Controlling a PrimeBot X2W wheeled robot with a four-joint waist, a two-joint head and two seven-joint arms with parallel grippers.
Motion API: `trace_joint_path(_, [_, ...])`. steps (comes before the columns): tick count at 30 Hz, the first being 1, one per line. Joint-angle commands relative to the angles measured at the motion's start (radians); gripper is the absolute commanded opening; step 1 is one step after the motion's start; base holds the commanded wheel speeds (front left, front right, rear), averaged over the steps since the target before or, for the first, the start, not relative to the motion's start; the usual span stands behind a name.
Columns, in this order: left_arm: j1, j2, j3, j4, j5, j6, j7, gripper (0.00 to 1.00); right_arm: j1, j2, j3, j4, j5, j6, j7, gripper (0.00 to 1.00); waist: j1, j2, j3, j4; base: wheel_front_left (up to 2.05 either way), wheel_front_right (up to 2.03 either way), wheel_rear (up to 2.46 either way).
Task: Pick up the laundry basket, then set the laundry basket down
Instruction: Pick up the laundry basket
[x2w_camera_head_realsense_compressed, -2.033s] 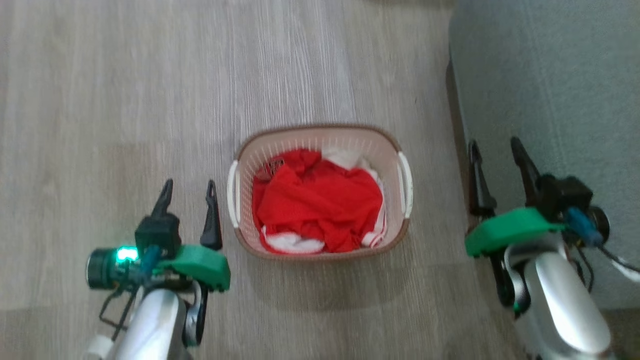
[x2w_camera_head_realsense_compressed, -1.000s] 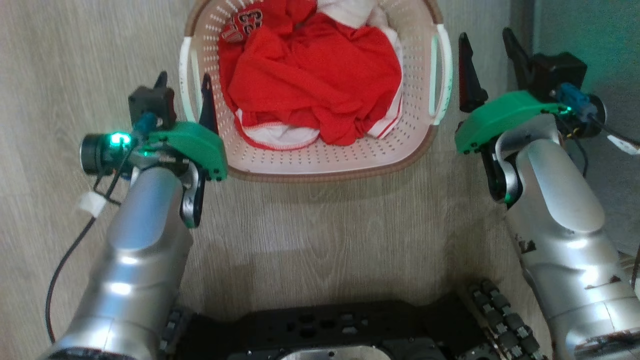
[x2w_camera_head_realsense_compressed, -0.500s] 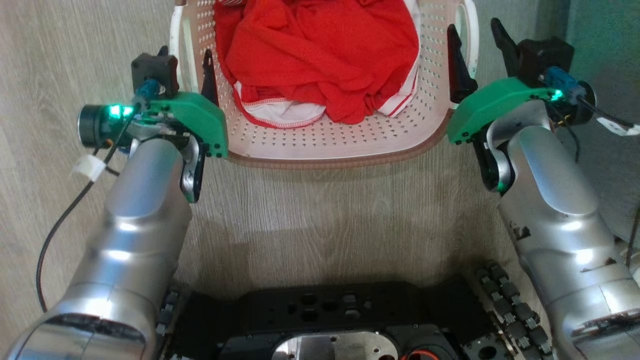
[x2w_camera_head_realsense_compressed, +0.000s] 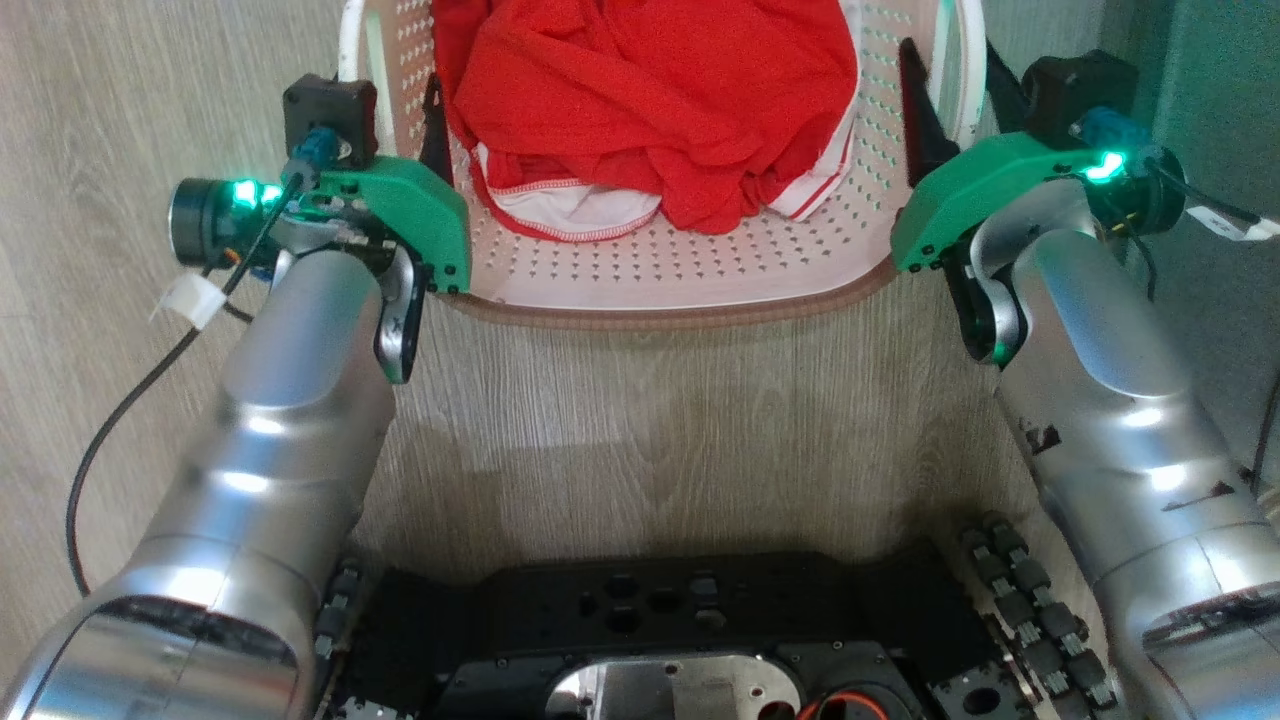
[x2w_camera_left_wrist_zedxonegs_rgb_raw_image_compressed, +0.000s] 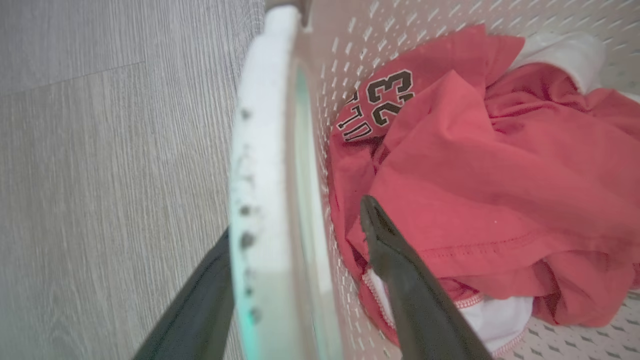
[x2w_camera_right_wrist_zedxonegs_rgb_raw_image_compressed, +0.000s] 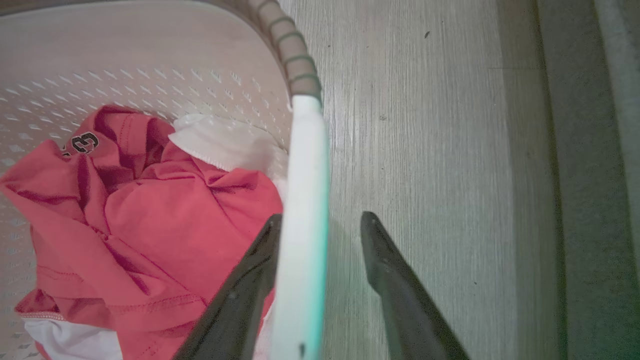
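Plainly, the wood floor (x2w_camera_head_realsense_compressed: 640, 430) just ahead of the robot carries the laundry basket (x2w_camera_head_realsense_compressed: 680, 275), its brown rim nearest the robot and its right side close to the floor's right edge, where a grey surface (x2w_camera_head_realsense_compressed: 1210, 90) begins. The left gripper (x2w_camera_left_wrist_zedxonegs_rgb_raw_image_compressed: 297, 220) stands wide open astride the left handle (x2w_camera_left_wrist_zedxonegs_rgb_raw_image_compressed: 260, 165), one finger outside and one inside over the clothes, gripping nothing. The right gripper (x2w_camera_right_wrist_zedxonegs_rgb_raw_image_compressed: 321, 216) is partly open astride the right handle (x2w_camera_right_wrist_zedxonegs_rgb_raw_image_compressed: 305, 190): its inner finger looks to touch the handle and the outer one stands apart, so nothing is held yet. I judge the basket light and fairly stiff, with smooth plastic handles that may slip (the soft red and white clothes (x2w_camera_head_realsense_compressed: 660, 100) add little weight). The place to hold it is both handles at mid-length, taken together to keep it level.
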Motion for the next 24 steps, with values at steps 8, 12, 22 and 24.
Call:
trace_joint_path(8, [0.009,0.023,-0.039,0.008,-0.054,0.015,-0.006,0.00,0.022,0.015,0.044,0.037,0.031,-0.002,-0.005,0.00,0.0000,-0.0001,-0.014,0.003,0.00,0.00,0.00])
trace_joint_path(12, [0.022,0.023,-0.073,0.012,-0.086,0.022,-0.006,0.00,0.020,0.015,0.055,0.054,0.045,-0.002,-0.005,0.00,0.0000,-0.0001,-0.035,0.001,0.00,0.00,0.00])
trace_joint_path(22, [0.075,0.023,-0.133,0.042,-0.171,0.036,-0.006,0.00,0.040,0.015,0.081,0.109,0.083,-0.002,-0.005,0.00,0.0000,-0.0001,-0.132,-0.008,0.00,0.00,0.00])
trace_joint_path(24, [0.090,0.023,-0.146,0.046,-0.187,0.037,-0.006,0.00,0.051,0.015,0.088,0.123,0.092,-0.002,-0.005,0.00,0.0000,-0.0001,-0.165,-0.010,0.00,0.00,0.00])
